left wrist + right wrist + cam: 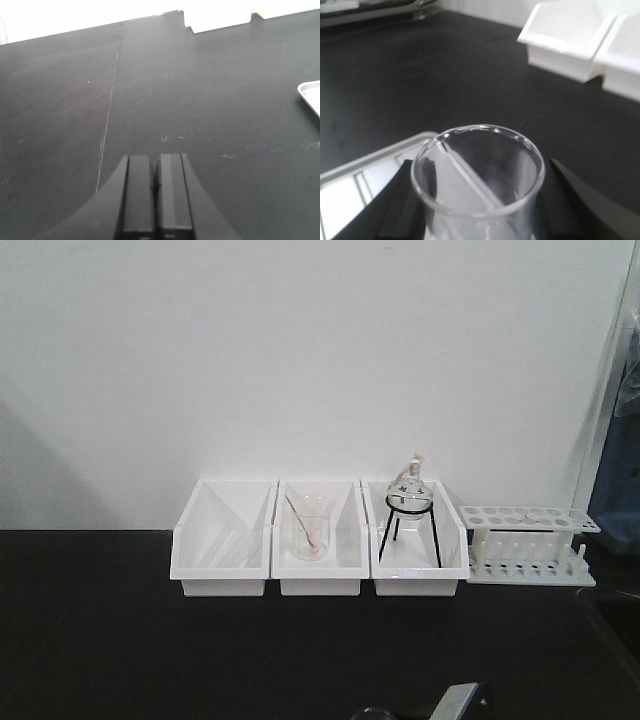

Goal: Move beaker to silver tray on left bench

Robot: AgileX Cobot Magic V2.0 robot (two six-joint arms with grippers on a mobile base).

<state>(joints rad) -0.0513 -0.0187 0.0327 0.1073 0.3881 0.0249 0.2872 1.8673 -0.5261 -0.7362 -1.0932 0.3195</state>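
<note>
**Beaker held over the silver tray's corner**

The beaker point(478, 175) sits upright between the right gripper point(479, 200) fingers point(402, 200); its jaws are clamped on the glass from both sides. Seen from the right wrist, the beaker's round rim fills the lower middle of the view, and beneath and to the left of it lies a corner of the silver tray point(350, 185) with its raised edge and ridges. Whether the beaker's base touches the tray cannot be told.

In the left wrist view, the left gripper point(156, 192) hangs above bare black desk point(210, 90), its jaws pressed together with nothing between them. At the right edge of that view a pale tray corner point(311, 95) shows.

In the front view, from left to right along the wall stand three white bins: one holding something clear, one holding a pink-tinged beaker with a thin rod point(310, 528), and one holding a round-bottomed flask on a black tripod point(411, 502). Just beside the last bin stands a white test-tube rack point(528, 545).
</note>
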